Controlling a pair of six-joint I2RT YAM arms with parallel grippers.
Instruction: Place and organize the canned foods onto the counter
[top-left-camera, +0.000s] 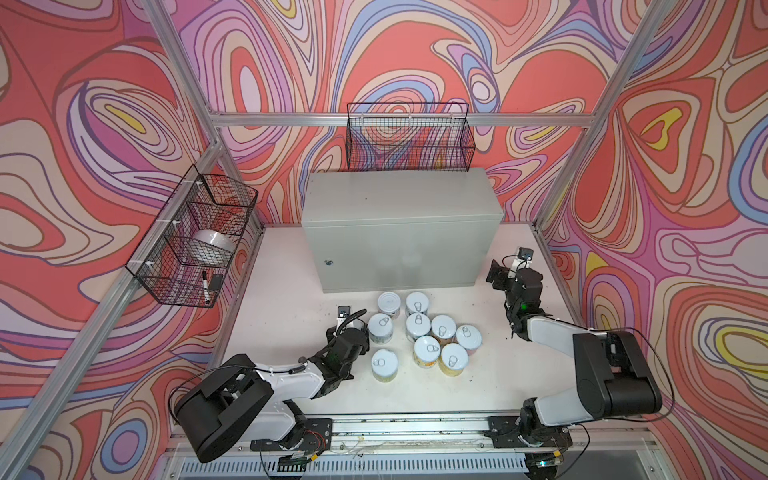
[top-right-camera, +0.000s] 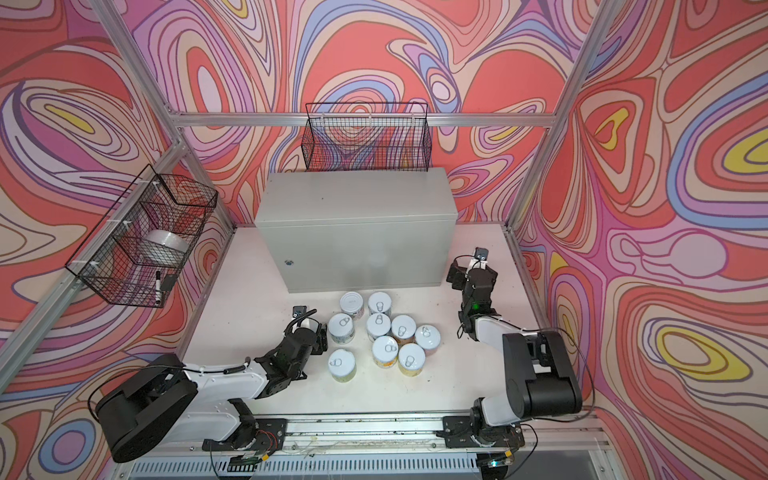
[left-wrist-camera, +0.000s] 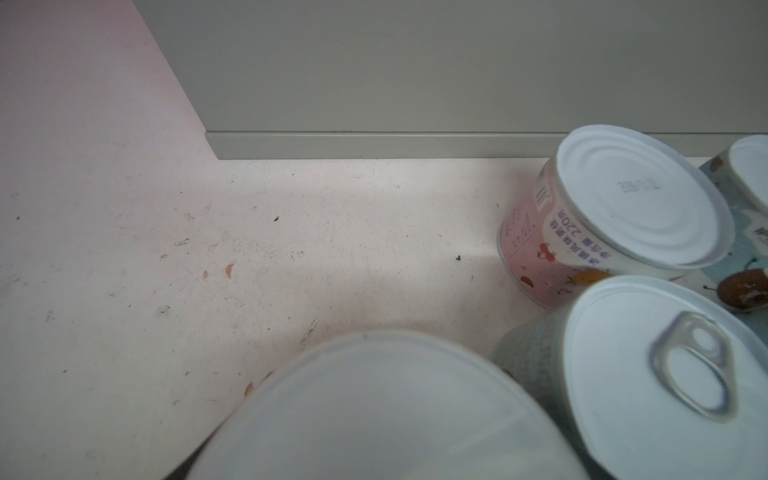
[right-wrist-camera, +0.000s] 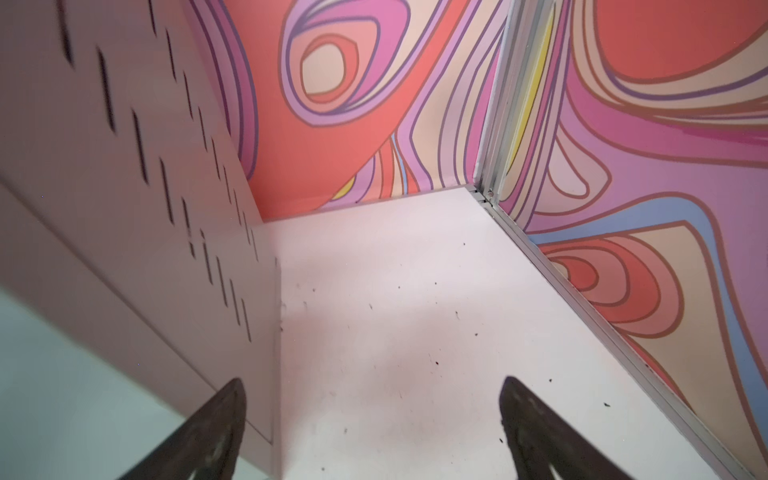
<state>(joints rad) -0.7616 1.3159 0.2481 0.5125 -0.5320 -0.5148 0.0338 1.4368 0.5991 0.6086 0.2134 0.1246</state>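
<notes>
The left gripper (top-left-camera: 358, 334) sits left of the canned foods (top-left-camera: 417, 325), 9 showing on the table (top-left-camera: 291, 266) at lower centre in both top views. A blurred tin (left-wrist-camera: 374, 415) looms close in its wrist view, yet whether the jaws grip it I cannot tell. Lift straight up, since the pull-tab tin (left-wrist-camera: 665, 374) stands just beside. The counter (top-left-camera: 399, 199), mid-frame, carries no tin. The right gripper (right-wrist-camera: 370, 415) gapes wide, empty.

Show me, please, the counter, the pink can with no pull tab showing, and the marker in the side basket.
counter (top-left-camera: 399, 195): a top view, flat top.
pink can (left-wrist-camera: 631, 199): left wrist view, plain upper end.
marker (top-left-camera: 205, 289): a top view, white barrel.
</notes>
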